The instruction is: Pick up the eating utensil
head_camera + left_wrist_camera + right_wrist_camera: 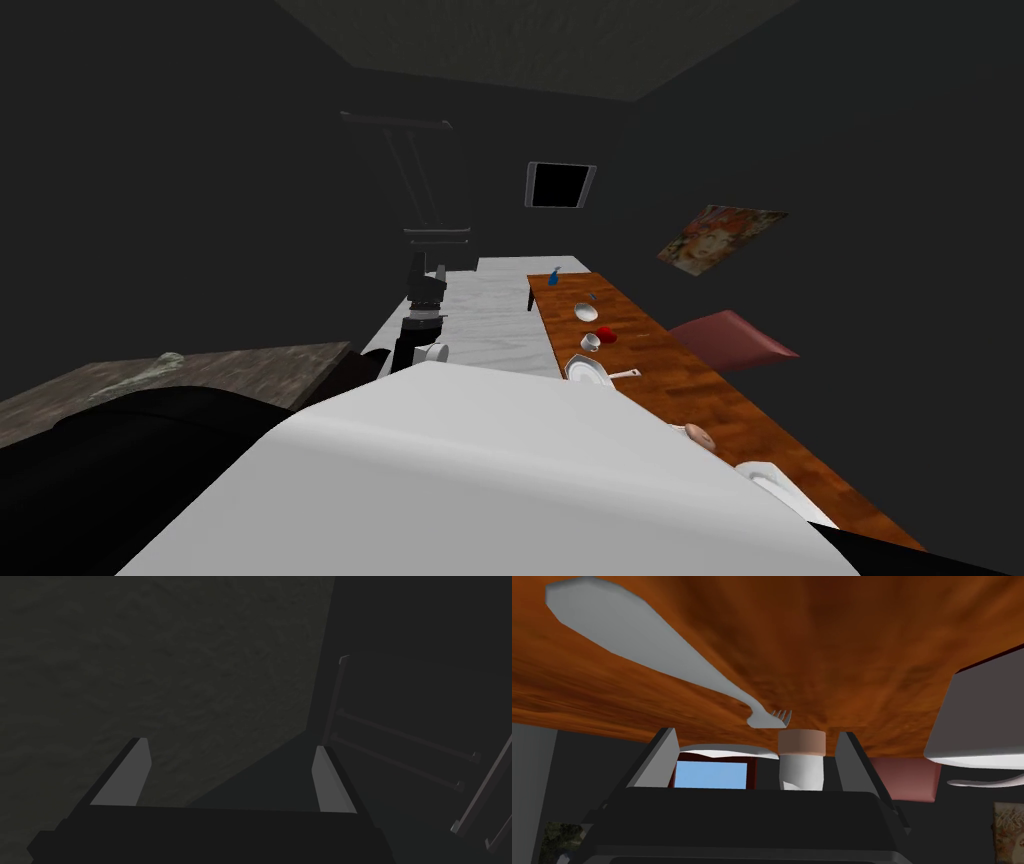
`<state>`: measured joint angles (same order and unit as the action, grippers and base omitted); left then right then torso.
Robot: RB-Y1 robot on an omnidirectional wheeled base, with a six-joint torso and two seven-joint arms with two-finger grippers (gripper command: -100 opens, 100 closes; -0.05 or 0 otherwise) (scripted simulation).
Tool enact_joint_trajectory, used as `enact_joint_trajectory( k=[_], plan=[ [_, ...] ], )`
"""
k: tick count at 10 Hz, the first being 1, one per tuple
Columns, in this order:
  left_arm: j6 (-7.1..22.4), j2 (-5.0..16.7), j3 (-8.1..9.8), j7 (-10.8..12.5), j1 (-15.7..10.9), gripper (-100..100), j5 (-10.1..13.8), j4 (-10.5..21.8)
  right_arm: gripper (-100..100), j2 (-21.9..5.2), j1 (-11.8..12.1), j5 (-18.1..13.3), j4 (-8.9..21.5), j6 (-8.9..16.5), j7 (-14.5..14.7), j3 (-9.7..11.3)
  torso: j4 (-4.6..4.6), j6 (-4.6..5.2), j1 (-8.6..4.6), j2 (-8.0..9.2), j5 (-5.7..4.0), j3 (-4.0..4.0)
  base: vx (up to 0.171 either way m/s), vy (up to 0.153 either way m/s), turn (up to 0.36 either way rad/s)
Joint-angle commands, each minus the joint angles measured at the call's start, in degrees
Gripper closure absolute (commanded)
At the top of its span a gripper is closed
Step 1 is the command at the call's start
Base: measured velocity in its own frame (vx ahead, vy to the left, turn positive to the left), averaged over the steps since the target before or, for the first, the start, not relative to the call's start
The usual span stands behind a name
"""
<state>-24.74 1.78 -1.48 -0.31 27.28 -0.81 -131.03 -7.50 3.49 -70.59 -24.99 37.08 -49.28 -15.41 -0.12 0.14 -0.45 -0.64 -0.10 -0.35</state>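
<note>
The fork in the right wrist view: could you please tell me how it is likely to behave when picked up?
The fork looks flat and thin, lying flush on the wooden table, so it probably offers little edge to pinch. Its smooth grey surface may slip. The broad handle likely outweighs the tiny tines, so it may tilt if gripped near them.

White cylinder (801,763) partly hidden behind the right tool (757,733) body; pale box (982,716) cut off at the edge.

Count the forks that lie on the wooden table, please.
1. The grey fork lies on the wooden table, just ahead of the open right gripper, tines toward it. Parts of the table are hidden, so another may exist.
</note>
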Motion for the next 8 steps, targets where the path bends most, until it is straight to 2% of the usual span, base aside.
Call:
enact_joint_trajectory(
  k=[1,2,3,4,6,7,8],
  plan=[
    [0.00,0.00,0.00,0.00,0.00,0,0.00,0.00,-100,0.00,0.00,0.00,0.00,0.00,0.00,0.00,0.00,0.00,0.00,0.00,0.00,0.00,0.029,-0.034,0.014],
    [0.00,0.00,0.00,0.00,0.00,0,0.00,0.00,0,0.00,-0.02,-0.04,0.05,0.04,-0.01,-0.01,0.01,0.01,0.14,0.08,0.02,0.04,0.005,-0.007,-0.001],
    [0.00,-0.01,-0.01,0.00,0.00,0,0.00,0.00,-100,0.75,0.96,-0.67,-0.05,0.65,-1.93,0.80,0.03,0.01,0.24,0.16,0.05,0.08,0.019,-0.035,0.091],
    [0.00,0.00,-0.01,0.00,-0.01,0,0.00,0.00,-100,1.50,1.95,-1.31,-0.15,1.27,-3.57,1.62,0.03,0.00,0.18,0.15,0.04,0.09,0.045,-0.067,0.117],
    [0.00,0.00,0.00,0.00,0.00,0,0.00,0.00,-100,1.50,1.95,-1.31,0.62,1.27,-3.85,1.62,0.01,0.02,0.05,0.09,0.01,0.05,0.022,-0.054,0.009],
    [0.00,0.00,0.00,0.00,0.00,0,0.00,0.00,-100,1.50,1.95,-1.31,-0.15,1.27,-3.85,1.62,0.02,0.02,0.14,0.16,0.02,0.09,-0.005,-0.010,-0.006],
    [0.00,-0.01,-0.01,0.00,-0.01,0,0.00,0.00,-100,2.25,2.94,-1.95,-0.24,1.89,-5.77,2.43,0.04,0.01,0.24,0.22,0.05,0.12,0.007,-0.032,0.078]
  ],
)
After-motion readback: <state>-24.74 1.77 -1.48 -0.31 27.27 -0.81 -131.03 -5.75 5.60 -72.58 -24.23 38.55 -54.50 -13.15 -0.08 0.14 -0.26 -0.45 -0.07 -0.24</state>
